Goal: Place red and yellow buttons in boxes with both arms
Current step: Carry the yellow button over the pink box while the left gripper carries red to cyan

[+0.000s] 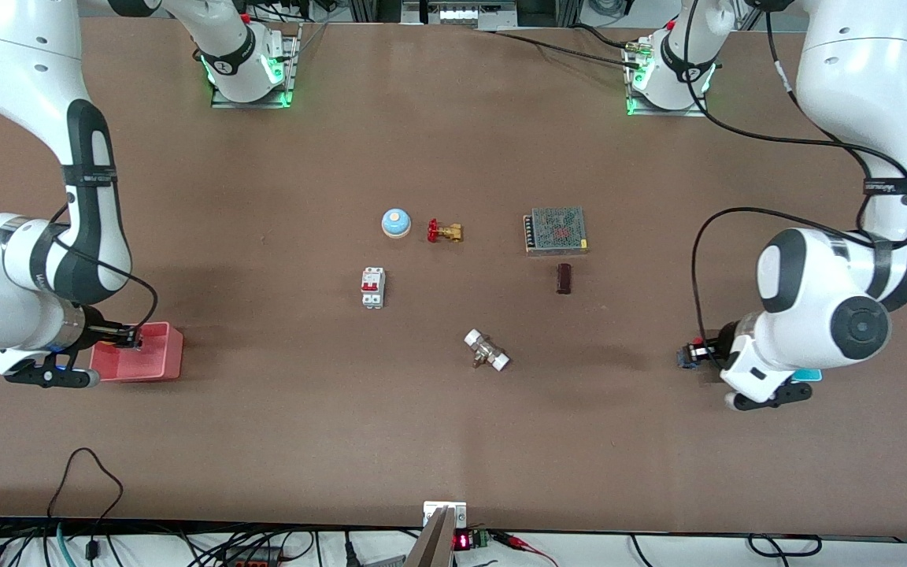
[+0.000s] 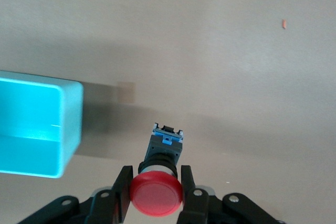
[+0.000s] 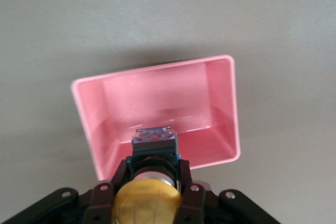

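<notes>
My left gripper (image 1: 690, 354) is shut on the red button (image 2: 156, 195), with a finger on each side of its round red cap. It holds the button over bare table beside the cyan box (image 2: 31, 129). In the front view the left arm hides most of that box (image 1: 809, 376). My right gripper (image 1: 129, 337) is shut on the yellow button (image 3: 148, 203), with a finger on each side of its round orange-yellow cap. It holds the button over the pink-red box (image 3: 157, 103), just inside one wall. The pink-red box (image 1: 156, 358) stands at the right arm's end of the table.
Mid-table lie a blue dome bell (image 1: 396, 223), a brass valve with a red handle (image 1: 445, 231), a mesh-topped power supply (image 1: 555, 230), a white circuit breaker (image 1: 373, 287), a dark brown block (image 1: 564, 279) and a white-ended fitting (image 1: 486, 350).
</notes>
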